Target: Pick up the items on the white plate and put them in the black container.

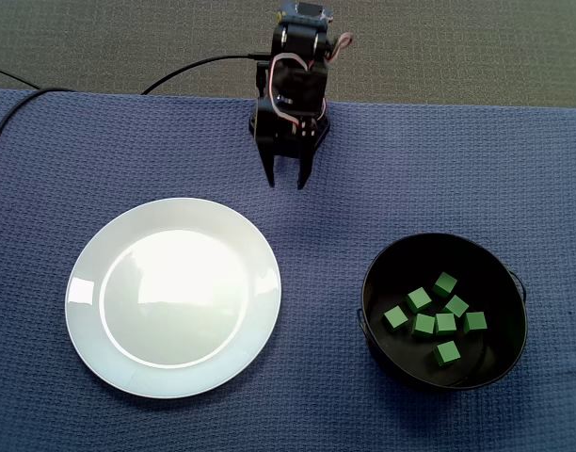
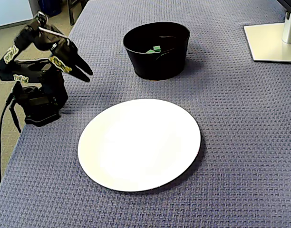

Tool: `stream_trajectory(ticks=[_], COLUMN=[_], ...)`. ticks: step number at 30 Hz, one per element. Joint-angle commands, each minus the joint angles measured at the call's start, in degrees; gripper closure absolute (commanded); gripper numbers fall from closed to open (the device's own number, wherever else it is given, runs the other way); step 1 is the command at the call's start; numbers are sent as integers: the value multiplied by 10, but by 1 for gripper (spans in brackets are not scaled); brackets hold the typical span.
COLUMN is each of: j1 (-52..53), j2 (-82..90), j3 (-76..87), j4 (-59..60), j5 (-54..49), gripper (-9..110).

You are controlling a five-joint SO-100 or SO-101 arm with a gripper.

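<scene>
Two-finger black gripper (image 1: pixel 286 181): fingers parted, bare cloth showing between the tips in the overhead fixed view. Released, holding nothing. In the side-on fixed view the gripper (image 2: pixel 88 75) hangs clear of the cloth, its tips angled down toward the middle of the table.

Small black robot arm (image 1: pixel 293 89): folded back on itself over its base at the far edge of the table. White and pink wires loop over the upper joints. In the side-on view the arm (image 2: pixel 36 71) sits at the left edge, with yellow-lettered labels on its links. A black cable (image 1: pixel 194 68) runs off to the left behind it.

Round white ceramic plate (image 1: pixel 173 297): below and left of the gripper, well apart from it. Surface bare and glossy, with glare across the middle. In the side-on view the plate (image 2: pixel 138 142) lies in the foreground.

Round black container (image 1: pixel 500 282): right of the plate and apart from it. Small green cubes (image 1: pixel 445 323) lie loose on its floor, eight by my count, clustered near the centre. From the side only the container's wall (image 2: pixel 157 61) and two cubes (image 2: pixel 156 48) show over the rim.

Blue-grey waffle-weave cloth (image 1: pixel 410 160) covers the whole table. Flat white stand base (image 2: pixel 274 42) sits at the far right corner.
</scene>
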Motion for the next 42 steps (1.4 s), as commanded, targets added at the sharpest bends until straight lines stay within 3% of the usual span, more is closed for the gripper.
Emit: stream_trajectory(ticks=[1, 6, 11, 16, 19, 25, 42], j1=[1, 8, -4, -7, -3, 20, 56], j2=[32, 32, 33, 33, 33, 33, 33], j3=[99, 228, 229, 229, 229, 229, 229], j4=[-57, -203, -124, 22, 89, 103, 103], j5=[4, 4, 16, -58, -50, 33, 36], gripper=[93, 92, 92, 93, 93, 86, 86])
